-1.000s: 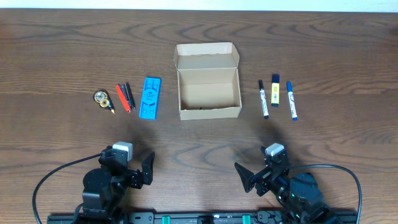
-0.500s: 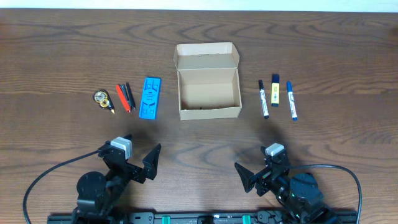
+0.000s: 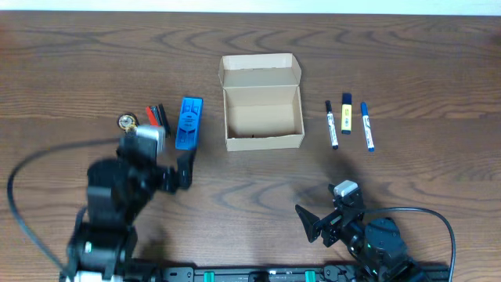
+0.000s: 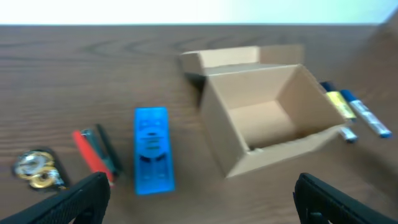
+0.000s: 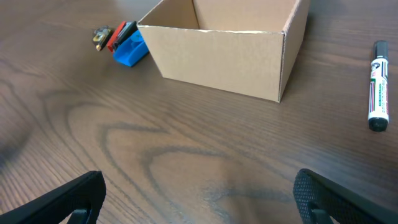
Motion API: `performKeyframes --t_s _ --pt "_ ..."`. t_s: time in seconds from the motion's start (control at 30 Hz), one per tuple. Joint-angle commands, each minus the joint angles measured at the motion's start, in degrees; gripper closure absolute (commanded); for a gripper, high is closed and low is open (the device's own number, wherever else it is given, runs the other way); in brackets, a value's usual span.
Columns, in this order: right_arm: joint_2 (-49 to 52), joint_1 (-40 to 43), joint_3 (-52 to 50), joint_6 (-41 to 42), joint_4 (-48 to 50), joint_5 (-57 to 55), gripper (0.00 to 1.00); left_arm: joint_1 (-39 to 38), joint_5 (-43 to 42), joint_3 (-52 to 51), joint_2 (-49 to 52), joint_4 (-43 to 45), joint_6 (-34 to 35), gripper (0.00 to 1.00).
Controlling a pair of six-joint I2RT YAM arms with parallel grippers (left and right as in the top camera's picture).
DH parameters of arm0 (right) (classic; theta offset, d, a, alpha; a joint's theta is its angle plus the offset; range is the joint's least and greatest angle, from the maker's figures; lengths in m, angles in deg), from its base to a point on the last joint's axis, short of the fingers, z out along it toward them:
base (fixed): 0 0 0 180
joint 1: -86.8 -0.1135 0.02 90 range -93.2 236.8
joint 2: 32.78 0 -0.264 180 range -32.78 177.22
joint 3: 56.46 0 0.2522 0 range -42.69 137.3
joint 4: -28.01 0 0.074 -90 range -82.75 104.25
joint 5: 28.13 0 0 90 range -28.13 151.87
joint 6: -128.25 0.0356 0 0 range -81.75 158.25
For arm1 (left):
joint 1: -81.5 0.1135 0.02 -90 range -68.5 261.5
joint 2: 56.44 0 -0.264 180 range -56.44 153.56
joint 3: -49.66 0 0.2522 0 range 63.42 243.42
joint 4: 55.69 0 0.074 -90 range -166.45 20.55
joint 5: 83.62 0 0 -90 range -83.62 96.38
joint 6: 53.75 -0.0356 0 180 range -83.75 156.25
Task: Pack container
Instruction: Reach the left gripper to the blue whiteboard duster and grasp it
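The container (image 3: 262, 116) is a tan cardboard box, open and empty, with its flap lid folded back, at the table's middle. It also shows in the left wrist view (image 4: 267, 118) and the right wrist view (image 5: 224, 34). A blue flat item (image 3: 188, 123) (image 4: 152, 149), red and black pens (image 3: 155, 116) (image 4: 93, 152) and a small gold item (image 3: 126, 121) (image 4: 36, 169) lie left of it. A black marker (image 3: 332, 124) (image 5: 377, 84), a yellow highlighter (image 3: 346, 113) and a blue marker (image 3: 366, 126) lie right of it. My left gripper (image 3: 166, 164) is open and empty, just in front of the blue item. My right gripper (image 3: 325, 223) is open and empty near the front edge.
The table (image 3: 250, 188) is dark wood. Black cables loop from both arms along the front edge (image 3: 31, 196). The far table edge shows at the top of the left wrist view (image 4: 124, 25).
My left arm has moved forward from the front edge toward the items left of the box, and now covers part of the pens. The right arm has not moved.
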Motion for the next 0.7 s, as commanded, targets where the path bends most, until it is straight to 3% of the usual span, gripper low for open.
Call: performKeyframes --t_s 0.0,0.1,0.33,0.67 --pt "-0.31 -0.44 -0.22 -0.96 -0.02 -0.59 0.01 -0.15 8.33 5.07 9.31 -0.2 -2.32 0.05" --pt "-0.31 -0.44 -0.22 -0.98 -0.02 -0.59 0.01 -0.15 11.67 9.55 18.93 0.96 -2.36 0.05" --pt "-0.31 -0.44 -0.22 -0.98 -0.02 -0.59 0.01 -0.24 9.99 15.3 37.42 9.81 -2.25 0.05" --pt "-0.31 -0.44 -0.22 -0.96 -0.02 -0.59 0.01 -0.24 10.01 15.3 49.72 16.87 -2.32 0.05"
